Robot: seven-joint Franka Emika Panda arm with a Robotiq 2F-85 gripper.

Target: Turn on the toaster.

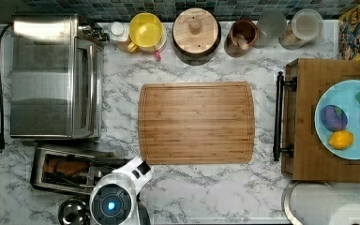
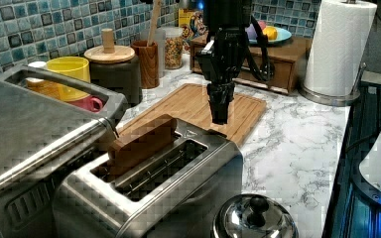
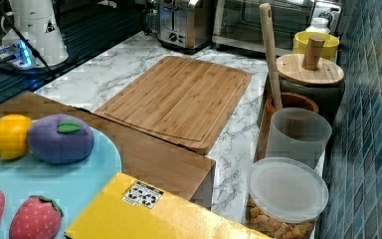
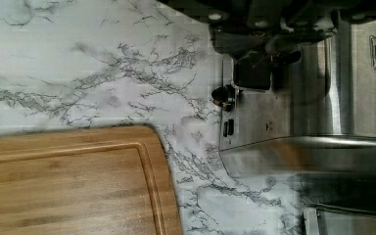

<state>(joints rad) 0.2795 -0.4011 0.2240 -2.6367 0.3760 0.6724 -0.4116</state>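
The toaster [image 2: 178,191] is a shiny steel box at the counter's near corner in the left view, with a brown bread slice [image 2: 141,144] standing up in one of its two slots. My gripper [image 2: 222,118] points straight down at the toaster's far end, fingers together, just above the top edge. In the wrist view the shut dark fingertips [image 4: 252,73] sit over the toaster's end face [image 4: 269,115], beside a small round knob [image 4: 223,94]; the lever is hidden under them. In the top view my arm [image 1: 122,187] covers the toaster's [image 1: 58,171] right end.
A large toaster oven [image 1: 51,77] stands right behind the toaster. A wooden cutting board [image 1: 197,123] lies mid-counter. Jars and a yellow mug [image 1: 146,30] line the tiled wall. A steel pot lid [image 2: 255,218], a paper towel roll [image 2: 340,44] and a fruit plate [image 1: 344,119] stand around.
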